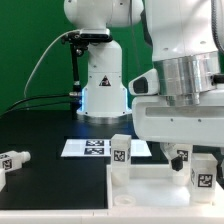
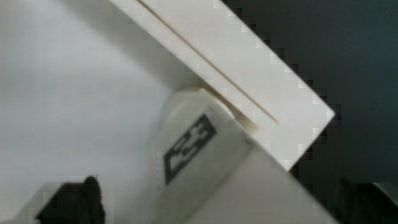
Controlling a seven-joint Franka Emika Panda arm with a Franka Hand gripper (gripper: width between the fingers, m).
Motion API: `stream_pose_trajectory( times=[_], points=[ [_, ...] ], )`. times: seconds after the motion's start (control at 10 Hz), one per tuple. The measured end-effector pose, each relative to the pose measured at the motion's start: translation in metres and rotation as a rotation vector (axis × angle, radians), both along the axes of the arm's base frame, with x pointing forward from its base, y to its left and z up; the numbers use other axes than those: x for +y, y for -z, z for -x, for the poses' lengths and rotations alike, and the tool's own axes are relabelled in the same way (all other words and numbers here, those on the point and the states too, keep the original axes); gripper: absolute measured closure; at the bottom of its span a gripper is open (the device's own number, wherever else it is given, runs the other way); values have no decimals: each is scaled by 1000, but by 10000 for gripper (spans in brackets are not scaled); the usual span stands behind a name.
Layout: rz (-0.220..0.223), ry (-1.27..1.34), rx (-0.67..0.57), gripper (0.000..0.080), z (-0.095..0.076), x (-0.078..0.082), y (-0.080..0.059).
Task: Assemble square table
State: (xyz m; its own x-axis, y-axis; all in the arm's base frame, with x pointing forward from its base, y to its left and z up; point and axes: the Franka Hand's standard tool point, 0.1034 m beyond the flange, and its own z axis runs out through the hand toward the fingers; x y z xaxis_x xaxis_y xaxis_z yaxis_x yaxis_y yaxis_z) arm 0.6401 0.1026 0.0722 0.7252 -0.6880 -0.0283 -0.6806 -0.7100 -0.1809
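The square table's white top (image 1: 150, 188) lies at the front of the exterior view's right. One tagged white leg (image 1: 120, 153) stands upright at its far corner. Under my gripper (image 1: 186, 148) stands a second leg (image 1: 183, 161), and beside it a third tagged leg (image 1: 206, 178). In the wrist view that second leg (image 2: 196, 150) rises from the slab (image 2: 89, 100) near its raised rim (image 2: 222, 55) and runs between my dark fingers (image 2: 71, 200). My gripper (image 2: 214, 208) is open, with a gap showing between the finger and the leg.
A loose tagged leg (image 1: 12, 161) lies on the black table at the exterior view's left. The marker board (image 1: 92, 148) lies flat behind the tabletop. The robot's white base (image 1: 103, 85) stands at the back.
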Motion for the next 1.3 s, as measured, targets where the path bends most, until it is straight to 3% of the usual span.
stream_pose_trajectory(
  times=[0.2, 0.3, 0.4, 0.5, 0.7, 0.8, 0.9, 1.1, 1.3],
  points=[
    [29, -156, -18, 151, 0, -1, 0],
    [69, -397, -48, 151, -3, 13, -6],
    [87, -483, -66, 151, 1, 22, -6],
    [83, -453, -61, 151, 1, 20, -5],
    [82, -431, -57, 417, 1, 19, -4],
    [74, -342, -42, 417, 2, 17, -3],
    [69, -255, -27, 499, 2, 11, -2],
    [48, -13, 24, 508, 1, 1, -4],
    [19, 312, 67, 509, 2, 5, -4]
  ],
)
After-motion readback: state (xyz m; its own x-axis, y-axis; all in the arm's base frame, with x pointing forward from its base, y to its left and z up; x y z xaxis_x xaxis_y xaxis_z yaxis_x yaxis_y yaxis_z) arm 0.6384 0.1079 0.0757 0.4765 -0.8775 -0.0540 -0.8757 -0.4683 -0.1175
